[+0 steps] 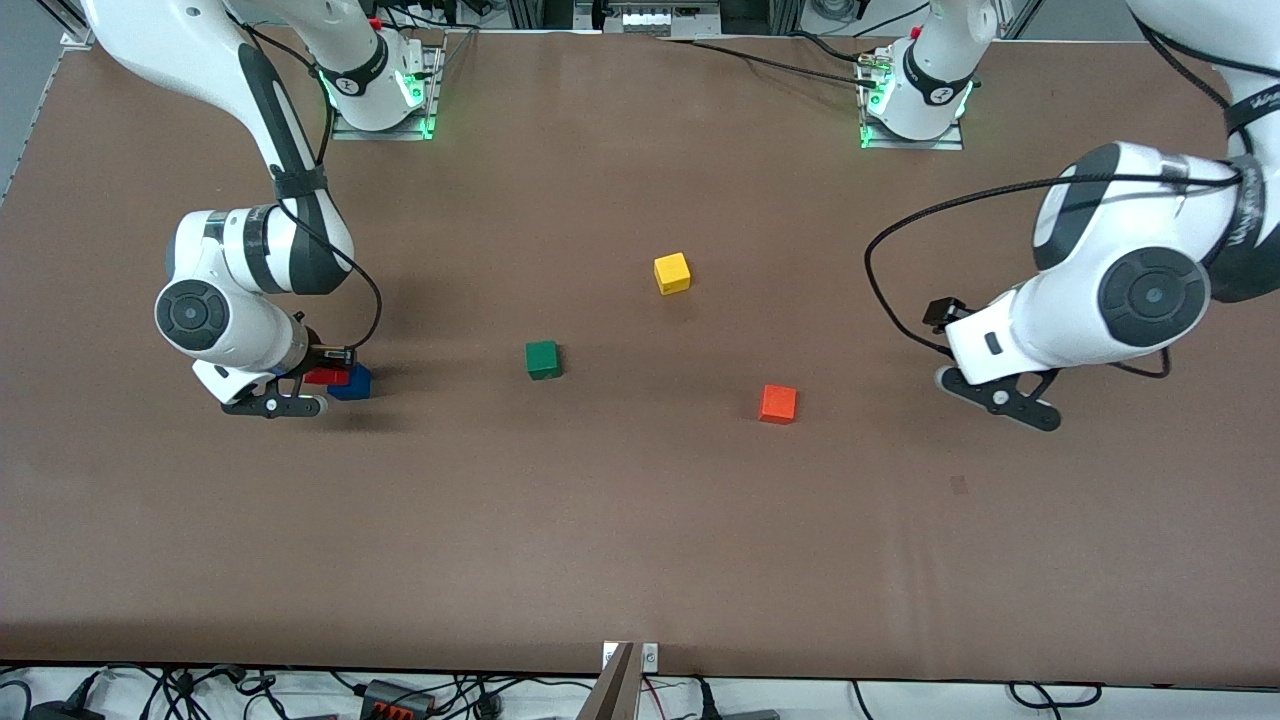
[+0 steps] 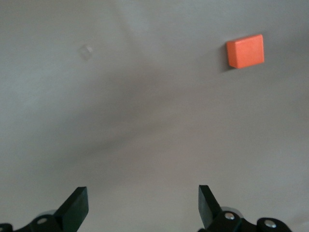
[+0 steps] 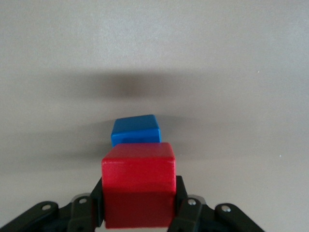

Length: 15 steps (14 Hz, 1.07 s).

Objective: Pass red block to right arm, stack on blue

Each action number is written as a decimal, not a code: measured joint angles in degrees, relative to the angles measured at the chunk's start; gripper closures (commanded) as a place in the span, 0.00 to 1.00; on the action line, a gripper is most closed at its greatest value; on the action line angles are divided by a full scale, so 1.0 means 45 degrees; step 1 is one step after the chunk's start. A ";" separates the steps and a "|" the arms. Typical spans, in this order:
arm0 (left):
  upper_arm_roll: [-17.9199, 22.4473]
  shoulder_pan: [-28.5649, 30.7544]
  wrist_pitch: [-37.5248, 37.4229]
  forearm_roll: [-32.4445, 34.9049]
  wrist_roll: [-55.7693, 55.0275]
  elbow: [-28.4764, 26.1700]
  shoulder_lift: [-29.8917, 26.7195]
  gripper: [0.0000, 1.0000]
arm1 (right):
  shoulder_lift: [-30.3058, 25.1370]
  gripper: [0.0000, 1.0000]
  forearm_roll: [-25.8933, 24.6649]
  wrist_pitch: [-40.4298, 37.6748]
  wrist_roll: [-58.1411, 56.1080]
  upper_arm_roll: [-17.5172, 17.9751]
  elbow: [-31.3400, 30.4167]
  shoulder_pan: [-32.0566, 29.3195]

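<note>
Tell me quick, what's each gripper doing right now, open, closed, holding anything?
Left gripper: open, empty, over bare table near the orange block.
Right gripper: shut on the red block, by the blue block.

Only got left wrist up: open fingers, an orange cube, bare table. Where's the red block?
Observer: The red block is held in the right gripper, shut on it, at the right arm's end of the table.
Operator: Stacked on blue yet?
Observer: Can't tell whether it's touching; the blue cube sits on the table right beside it.
Operator: Other cubes?
Observer: A green cube and a yellow cube lie mid-table.
</note>
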 measured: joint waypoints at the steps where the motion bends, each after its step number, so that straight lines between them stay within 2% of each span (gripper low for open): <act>1: 0.0720 -0.0147 -0.0006 -0.0644 -0.0042 0.0125 -0.0252 0.00 | 0.0005 1.00 0.0000 0.0125 0.0096 0.0000 -0.0076 -0.0001; 4: 0.4094 -0.1438 0.0087 -0.2419 -0.0022 0.0077 -0.1422 0.00 | 0.0009 1.00 0.0001 0.0355 0.0283 0.0001 -0.0310 0.0000; 5: 0.4811 -0.1821 0.0289 -0.2539 -0.0019 -0.0110 -0.1871 0.00 | 0.0009 1.00 0.0002 0.0390 0.0319 0.0001 -0.0344 -0.0001; 7: 0.5227 -0.2151 0.1047 -0.2554 -0.0031 -0.0817 -0.2802 0.00 | 0.0009 1.00 0.0002 0.0417 0.0342 0.0002 -0.0352 0.0001; 11: 0.5276 -0.2342 0.2181 -0.2554 -0.0126 -0.2650 -0.4476 0.00 | 0.0009 1.00 0.0003 0.0531 0.0351 0.0007 -0.0354 0.0003; 15: 0.5285 -0.2419 0.2403 -0.2554 -0.0126 -0.3286 -0.4902 0.00 | 0.0011 1.00 0.0003 0.0554 0.0354 0.0030 -0.0361 0.0007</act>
